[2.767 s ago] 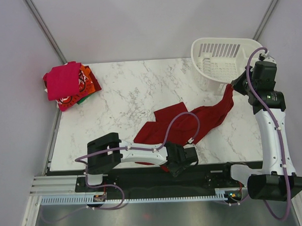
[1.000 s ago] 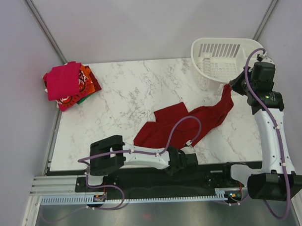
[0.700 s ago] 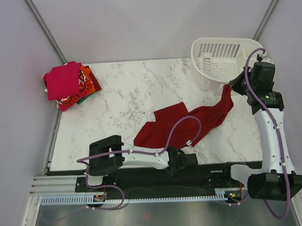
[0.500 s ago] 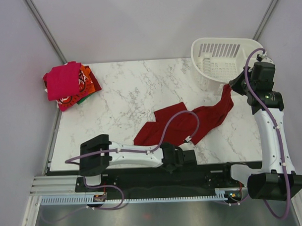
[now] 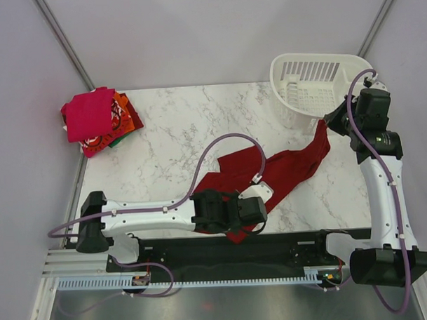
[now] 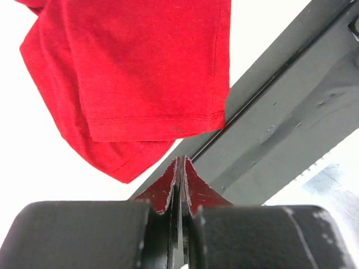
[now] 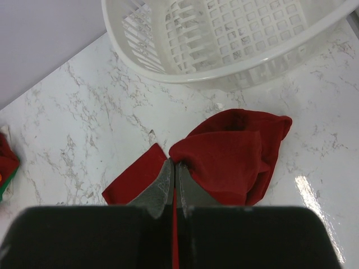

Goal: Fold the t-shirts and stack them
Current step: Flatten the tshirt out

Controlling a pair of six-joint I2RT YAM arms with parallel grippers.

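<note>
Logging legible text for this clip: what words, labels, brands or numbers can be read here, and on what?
White print on the stacked t-shirts: too small and blurred to read.
dark red t-shirt: no text shows in any view.
white basket: no text.
Nothing here can be quoted.

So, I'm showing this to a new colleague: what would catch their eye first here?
The red shirt, strung out between the near edge, where the left gripper is shut but empty above it, and the right gripper, shut on it by the white basket at the far right corner. Next, the bright stack of folded shirts at the far left corner.
</note>
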